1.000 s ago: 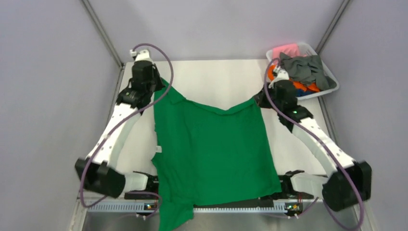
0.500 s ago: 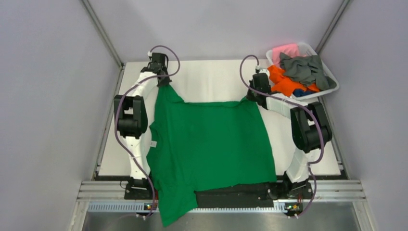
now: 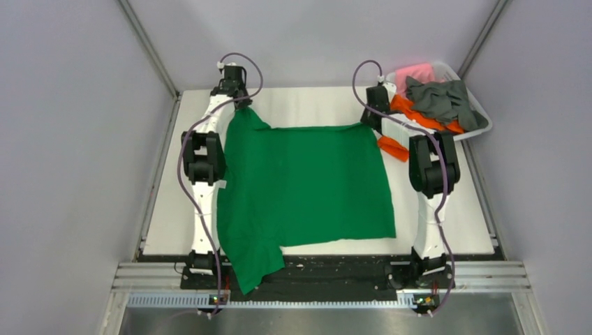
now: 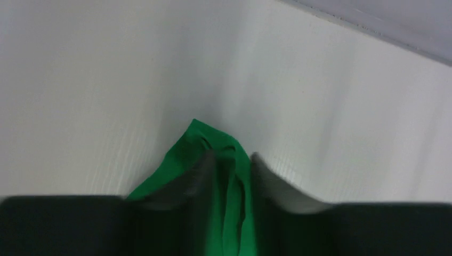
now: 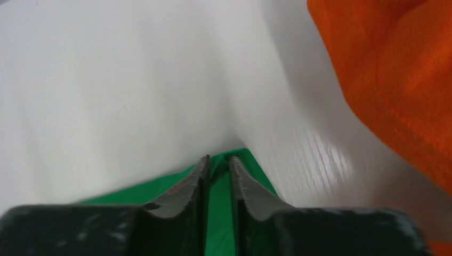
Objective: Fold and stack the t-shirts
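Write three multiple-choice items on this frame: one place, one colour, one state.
1. Where is the basket? A near left corner; B far right corner; C middle.
2. Which colour of shirt hangs out of the basket onto the table? A blue; B orange; C white.
3. How does the green shirt lie? A folded small; B balled up; C spread out flat.
Answers: B, it sits at the back right; B, the orange shirt trails from it onto the white top; C, it covers the table's middle, one sleeve over the near edge.
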`<state>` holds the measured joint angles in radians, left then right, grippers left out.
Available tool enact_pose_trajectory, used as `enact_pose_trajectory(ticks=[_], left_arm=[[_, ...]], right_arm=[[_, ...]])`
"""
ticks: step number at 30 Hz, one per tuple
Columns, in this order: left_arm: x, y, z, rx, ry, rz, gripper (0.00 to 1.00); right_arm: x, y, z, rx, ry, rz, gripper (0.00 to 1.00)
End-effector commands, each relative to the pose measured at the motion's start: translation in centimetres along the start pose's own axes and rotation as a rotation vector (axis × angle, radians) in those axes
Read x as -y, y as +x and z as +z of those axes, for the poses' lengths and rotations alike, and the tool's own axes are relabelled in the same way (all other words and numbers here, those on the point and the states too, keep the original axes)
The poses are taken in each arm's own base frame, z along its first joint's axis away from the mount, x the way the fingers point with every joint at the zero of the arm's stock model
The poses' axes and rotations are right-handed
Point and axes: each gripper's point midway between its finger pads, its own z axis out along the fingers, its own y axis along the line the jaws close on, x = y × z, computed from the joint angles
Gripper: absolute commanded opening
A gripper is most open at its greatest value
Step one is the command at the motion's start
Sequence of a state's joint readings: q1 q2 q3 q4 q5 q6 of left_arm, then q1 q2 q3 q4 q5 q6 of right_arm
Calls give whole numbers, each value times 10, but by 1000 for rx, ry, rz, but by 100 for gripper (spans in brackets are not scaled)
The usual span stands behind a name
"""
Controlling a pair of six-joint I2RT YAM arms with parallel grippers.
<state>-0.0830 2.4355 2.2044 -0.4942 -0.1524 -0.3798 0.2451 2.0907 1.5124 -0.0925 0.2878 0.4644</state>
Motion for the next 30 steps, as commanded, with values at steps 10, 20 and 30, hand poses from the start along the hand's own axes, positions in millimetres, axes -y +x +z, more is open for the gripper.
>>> enact_pose_trajectory(ticks=[10,20,30], left_arm=[[25,-84,-91,179,126,-87,99],[26,54,-151,-78,233,-238,99],[11,146,-137,-277,176,-250,99]], right_arm=[[-46,-54,-36,48,-261,-98,99],[-132,46,-82,-93,-584,-233,99],[-152,67,-43,-86,-536,-217,99]])
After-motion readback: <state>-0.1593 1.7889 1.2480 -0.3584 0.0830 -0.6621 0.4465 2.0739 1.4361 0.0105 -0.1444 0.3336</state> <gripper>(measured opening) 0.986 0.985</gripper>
